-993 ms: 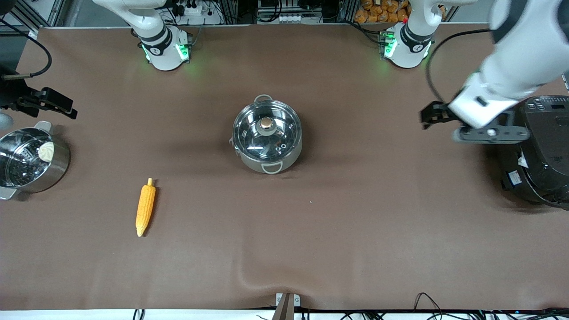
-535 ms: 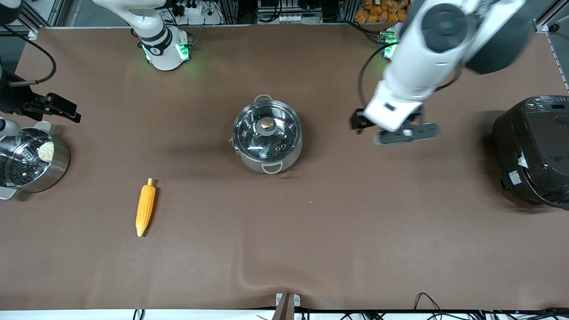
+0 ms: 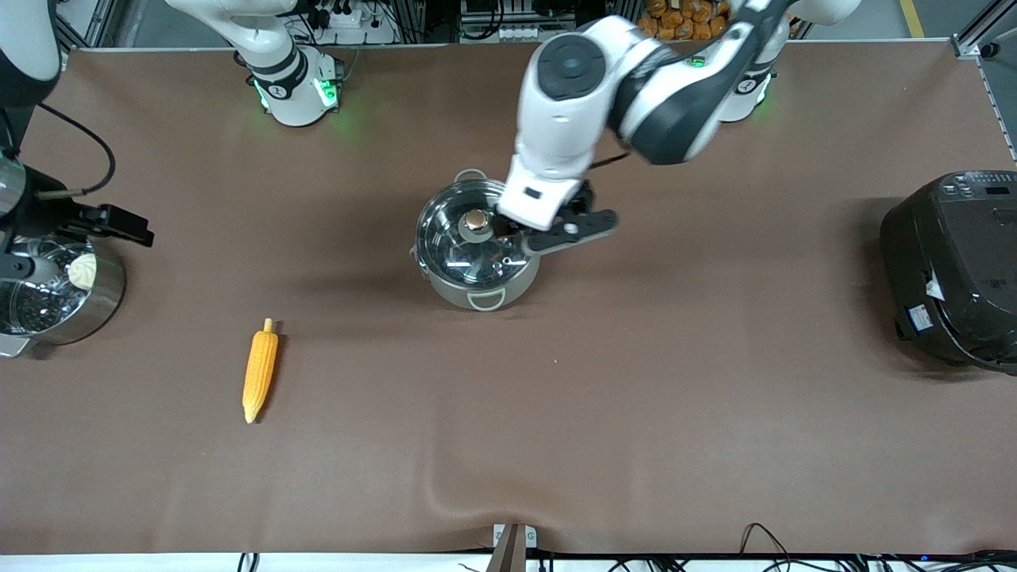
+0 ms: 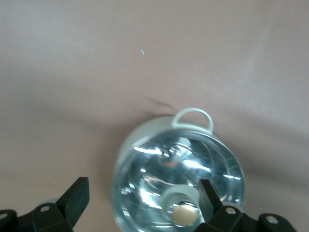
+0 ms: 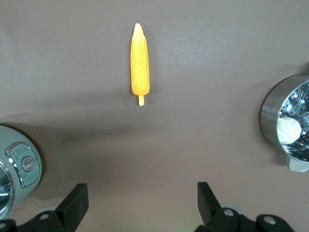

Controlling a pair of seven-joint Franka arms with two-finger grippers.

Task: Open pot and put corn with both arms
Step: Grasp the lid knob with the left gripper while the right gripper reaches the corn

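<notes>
The pot stands mid-table with its glass lid on and the copper knob on top. My left gripper hangs open over the lid. In the left wrist view the left gripper is open, and the knob lies close to one finger. The corn lies on the cloth nearer the front camera, toward the right arm's end. My right gripper is open and empty by the steamer pot. The right wrist view shows the right gripper and the corn.
A steel steamer pot with a white bun stands at the right arm's end, also in the right wrist view. A black rice cooker stands at the left arm's end. A pale round appliance shows in the right wrist view.
My left arm has swung from the rice cooker across the table to over the pot lid. My right gripper has shifted slightly by the steamer pot. Pot and corn have not moved.
</notes>
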